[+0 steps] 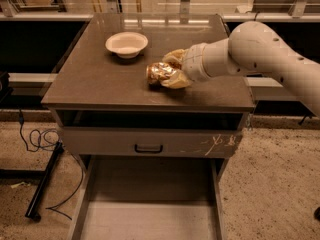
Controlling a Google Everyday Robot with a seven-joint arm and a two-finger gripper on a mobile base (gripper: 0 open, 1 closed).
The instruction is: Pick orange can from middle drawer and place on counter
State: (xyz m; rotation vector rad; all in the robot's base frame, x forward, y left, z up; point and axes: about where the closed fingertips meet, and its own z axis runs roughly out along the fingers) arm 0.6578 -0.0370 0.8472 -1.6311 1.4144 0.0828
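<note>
The orange can [158, 73], coppery and crinkled, lies on its side on the counter [100, 84], right of centre. My gripper [167, 70] reaches in from the right and its tan fingers [176, 81] are closed around the can from both sides. The can rests on or just above the counter top. The middle drawer [150, 219] is pulled out below, its pale floor bare. My white arm [250, 49] extends over the counter's right side.
A white bowl [126, 44] sits on the counter behind and left of the can. A closed drawer front [149, 143] with a dark handle and white scratches is under the counter. Black cables [35, 139] and a stand lie on the floor at left.
</note>
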